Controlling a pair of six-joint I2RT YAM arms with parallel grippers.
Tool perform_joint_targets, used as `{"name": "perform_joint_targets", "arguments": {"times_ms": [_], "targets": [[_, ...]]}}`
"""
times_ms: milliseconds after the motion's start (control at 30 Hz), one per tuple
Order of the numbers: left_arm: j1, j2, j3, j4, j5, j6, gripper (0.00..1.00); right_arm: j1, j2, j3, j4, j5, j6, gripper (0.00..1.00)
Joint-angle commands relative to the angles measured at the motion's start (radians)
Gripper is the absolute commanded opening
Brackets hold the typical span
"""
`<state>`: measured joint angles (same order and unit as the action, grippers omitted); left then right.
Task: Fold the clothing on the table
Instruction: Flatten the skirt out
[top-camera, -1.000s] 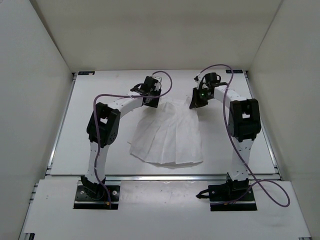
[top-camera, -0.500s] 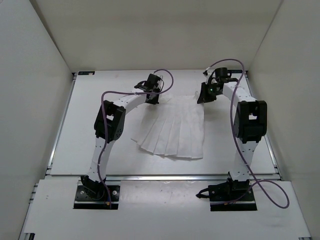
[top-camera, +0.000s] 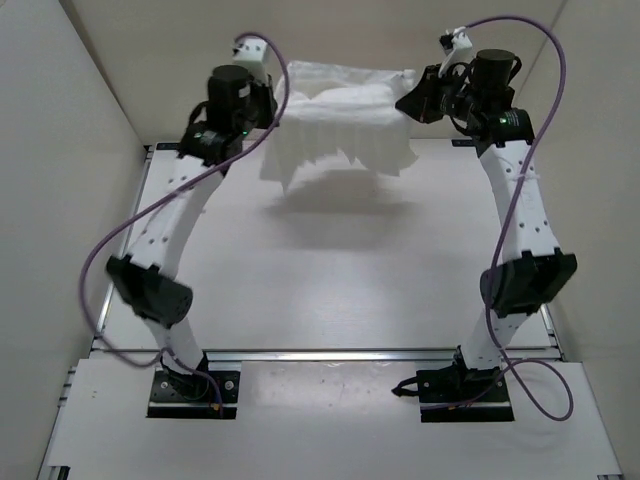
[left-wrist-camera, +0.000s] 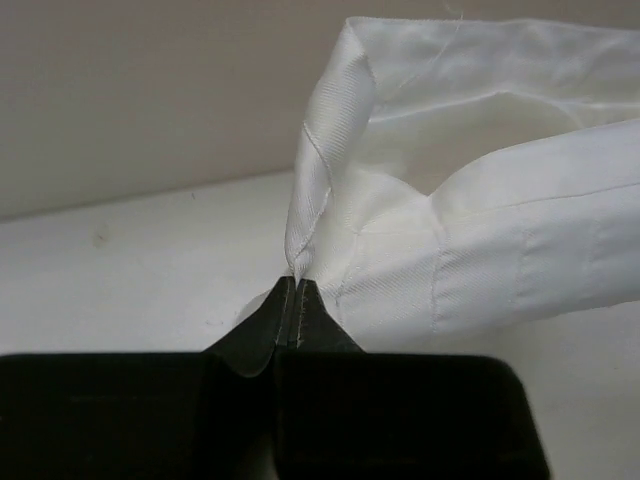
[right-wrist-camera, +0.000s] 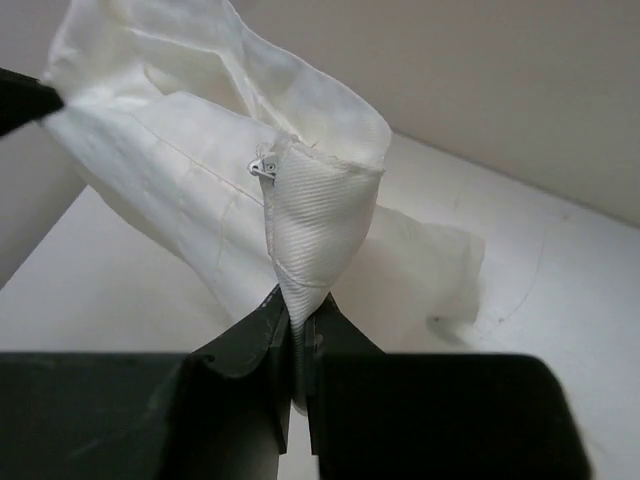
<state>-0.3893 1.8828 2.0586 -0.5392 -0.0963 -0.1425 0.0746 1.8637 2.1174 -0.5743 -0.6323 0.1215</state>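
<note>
The black fingers (left-wrist-camera: 262, 330) of the left gripper (left-wrist-camera: 296, 285) are being pressed fully together, and a twisted corner of the waistband of the white pleated skirt (left-wrist-camera: 480, 260) is being pinched between their tips, the band rising straight up out of them before it is being turned off to the side. The fingers (right-wrist-camera: 250, 335) of the right gripper (right-wrist-camera: 297, 312) are likewise being clamped shut on the opposite end of the waistband, where a rolled fold of ribbed fabric is being squeezed between the tips and a small metal clasp (right-wrist-camera: 262, 167) is being shown on the band's edge just above them. Outward from the two grips, the skirt is being held spread between the grippers, its waistband sagging slightly in the middle and its pleated body being left to hang downward in loose folds. In the overhead view the garment is being carried high over the far part of the table (top-camera: 330, 290), in front of the back wall (top-camera: 330, 35), with no part of it being rested on the surface; a soft shadow (top-camera: 335, 205) is being cast on the white tabletop beneath it. Both arms are being stretched up and away from their bases at the near edge, and purple cables (top-camera: 105, 260) are being looped alongside them.
</note>
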Motion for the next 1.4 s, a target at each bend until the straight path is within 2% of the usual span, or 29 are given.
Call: {"name": "perform_joint_targets", "arguments": {"times_ms": [0, 33, 100, 167, 200, 233, 300, 467, 533, 633, 700, 767, 833, 900, 933, 967, 1033, 1067, 1100, 1267, 1367], "targets": [[-0.006, -0.232, -0.07, -0.062, -0.028, 0.09, 0.0, 0.1, -0.2, -0.018, -0.019, 0.159, -0.094, 0.0], [-0.025, -0.293, -0.124, -0.074, -0.029, 0.115, 0.0, 0.129, -0.266, -0.093, -0.041, 0.202, -0.147, 0.0], [-0.124, -0.399, -0.222, -0.103, -0.126, 0.136, 0.0, 0.221, -0.374, -0.227, -0.042, 0.349, -0.173, 0.0], [-0.202, -0.572, -0.366, -0.084, -0.202, 0.127, 0.0, 0.273, -0.504, -0.332, -0.042, 0.414, -0.171, 0.0], [-0.213, -0.617, -0.392, -0.064, -0.191, 0.095, 0.0, 0.266, -0.529, -0.364, -0.053, 0.411, -0.137, 0.0], [-0.197, -0.687, -0.417, -0.062, -0.163, 0.024, 0.0, 0.255, -0.564, -0.355, -0.073, 0.402, -0.096, 0.0], [-0.093, -0.766, -0.414, -0.064, -0.061, -0.053, 0.0, 0.176, -0.598, -0.338, -0.085, 0.297, -0.042, 0.01], [-0.079, -0.705, -0.434, -0.099, -0.094, -0.071, 0.0, 0.064, -0.557, -0.416, -0.067, 0.179, -0.014, 0.0], [-0.034, -0.676, -0.517, -0.059, -0.019, -0.11, 0.0, 0.053, -0.503, -0.482, -0.043, 0.125, -0.01, 0.0], [-0.017, -0.619, -0.733, 0.037, 0.013, -0.154, 0.0, 0.073, -0.439, -0.635, 0.036, 0.118, -0.01, 0.0], [0.007, -0.552, -0.791, 0.085, 0.059, -0.167, 0.0, 0.077, -0.361, -0.736, 0.108, 0.094, -0.016, 0.0], [0.013, -0.481, -0.808, 0.114, 0.085, -0.161, 0.0, 0.077, -0.28, -0.748, 0.157, 0.079, -0.034, 0.04], [0.006, -0.359, -0.757, 0.101, 0.073, -0.129, 0.17, 0.08, -0.13, -0.626, 0.095, 0.091, -0.066, 0.11], [-0.011, -0.271, -0.66, 0.062, 0.035, -0.079, 0.52, 0.083, -0.009, -0.46, -0.003, 0.112, -0.089, 0.32], [-0.01, -0.227, -0.603, 0.039, 0.017, -0.059, 0.72, 0.08, 0.055, -0.356, -0.06, 0.111, -0.1, 0.4], [-0.002, -0.188, -0.554, 0.032, 0.001, -0.046, 0.79, 0.089, 0.072, -0.318, -0.067, 0.105, -0.103, 0.53], [0.018, -0.156, -0.525, 0.033, -0.013, -0.036, 0.96, 0.08, 0.104, -0.257, -0.072, 0.118, -0.089, 0.64], [0.033, -0.146, -0.526, 0.05, 0.006, -0.043, 0.98, 0.074, 0.091, -0.263, -0.059, 0.12, -0.092, 0.75], [0.049, -0.148, -0.531, 0.064, 0.01, -0.052, 0.99, 0.067, 0.083, -0.287, -0.039, 0.132, -0.086, 0.81], [0.079, -0.091, -0.598, 0.176, 0.05, -0.062, 0.99, 0.028, 0.034, -0.468, 0.076, 0.135, -0.069, 0.83], [0.066, -0.032, -0.606, 0.225, 0.072, -0.085, 0.98, 0.01, 0.075, -0.493, 0.086, 0.125, -0.077, 0.79]]}}
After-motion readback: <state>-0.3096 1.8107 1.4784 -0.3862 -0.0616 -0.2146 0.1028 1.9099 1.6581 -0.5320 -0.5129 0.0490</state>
